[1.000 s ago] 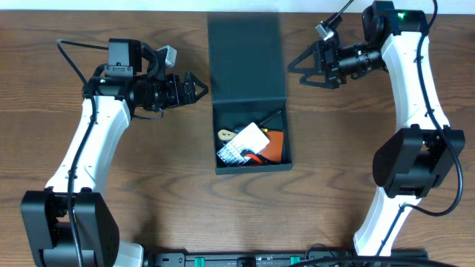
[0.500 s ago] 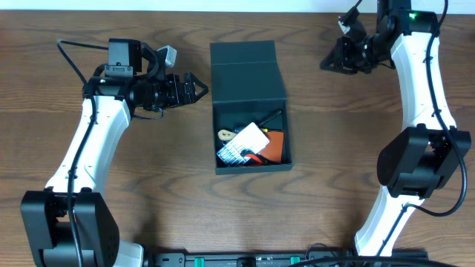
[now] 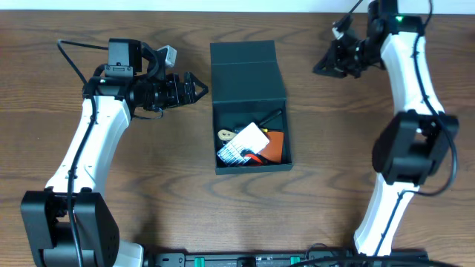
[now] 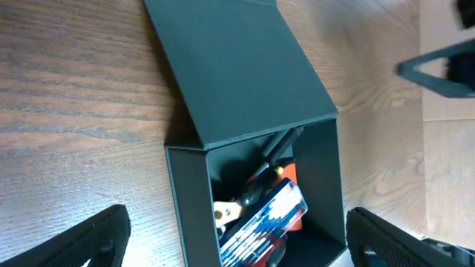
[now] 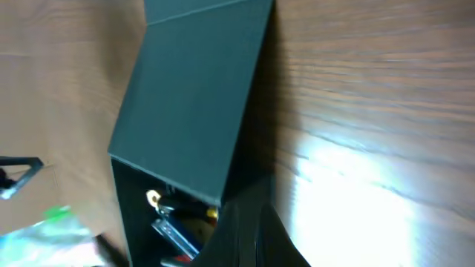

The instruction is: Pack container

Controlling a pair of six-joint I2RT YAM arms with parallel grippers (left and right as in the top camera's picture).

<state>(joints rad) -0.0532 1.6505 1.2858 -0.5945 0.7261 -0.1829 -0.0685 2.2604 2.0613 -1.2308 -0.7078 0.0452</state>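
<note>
Brown wood is making up the surface (image 3: 148,193) you are working on. On the left, your left pincer (image 3: 200,89) is hovering with its fingers spread wide, gripping nothing, near the far left side of the container (image 3: 252,167) and pointing at it. In the middle, the container is sitting on the surface with its lid (image 3: 247,70) leaning half-raised from the far edge. A blue-and-white bit case (image 3: 239,146), an orange item (image 3: 276,146) and a dark-handled tool are lying in the near half. On the right, your right pincer (image 3: 319,67) is hanging pressed together and empty, apart from the lid, towards the far right.

The risk, as I am judging it, is lying in the lid. If you are nudging it off-centre with a closed tip, the light box may be sliding or twisting rather than the flap folding down. The bit case seems to be riding high on the other contents, so it may be stopping the lid from seating. With both arms closing on one box, you could also be knocking them together.
</note>
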